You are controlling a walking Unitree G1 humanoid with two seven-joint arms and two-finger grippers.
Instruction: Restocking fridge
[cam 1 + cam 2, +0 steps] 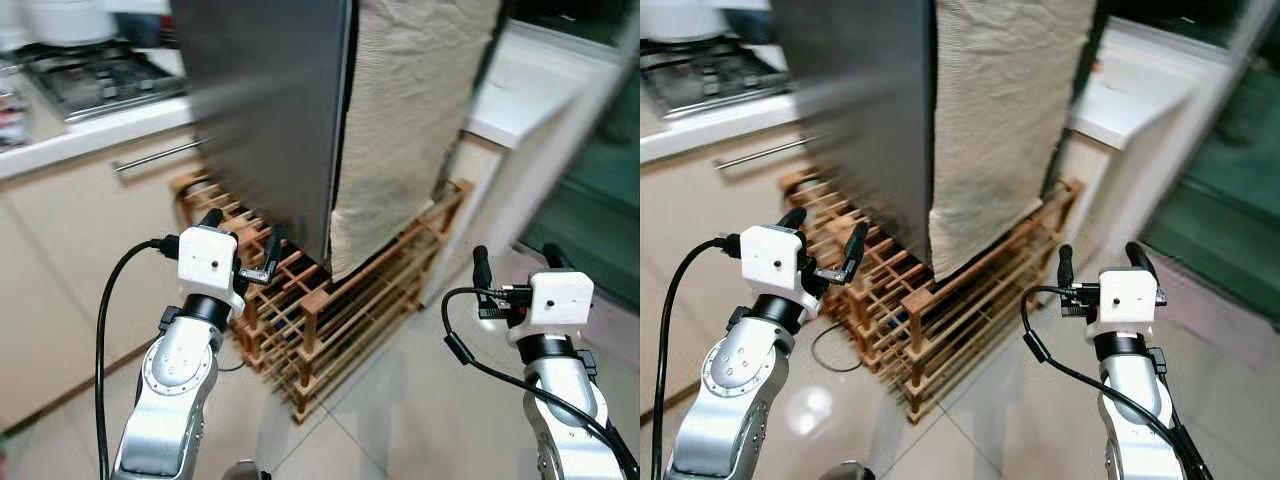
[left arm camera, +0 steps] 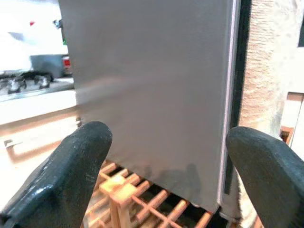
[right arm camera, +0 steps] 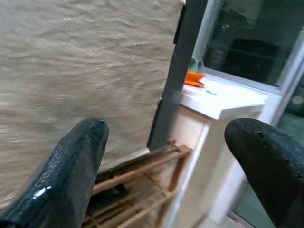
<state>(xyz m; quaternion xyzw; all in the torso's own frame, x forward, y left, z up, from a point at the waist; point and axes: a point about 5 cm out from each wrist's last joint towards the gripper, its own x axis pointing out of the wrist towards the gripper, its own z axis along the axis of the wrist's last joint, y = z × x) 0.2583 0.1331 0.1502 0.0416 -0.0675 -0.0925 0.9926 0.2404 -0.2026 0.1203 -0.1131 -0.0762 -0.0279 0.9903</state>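
While no writing is legible, both grippers face the fridge [image 1: 265, 110].

I am standing in a home kitchen. To my left a gas hob [image 1: 100, 78] sits on a pale countertop [image 1: 90, 135], with cream cabinet fronts below it and a long metal drawer handle [image 1: 160, 157]. Straight ahead rises a tall grey fridge [image 1: 265, 110], its side draped with a beige woven cloth [image 1: 410, 110]. The fridge stands on a low wooden slatted rack [image 1: 330, 310]. The floor [image 1: 400, 420] is glossy pale tile. To my right is a white ledge [image 1: 520, 90] bearing something orange [image 3: 194, 78], beside a dark glass door [image 1: 590, 200].
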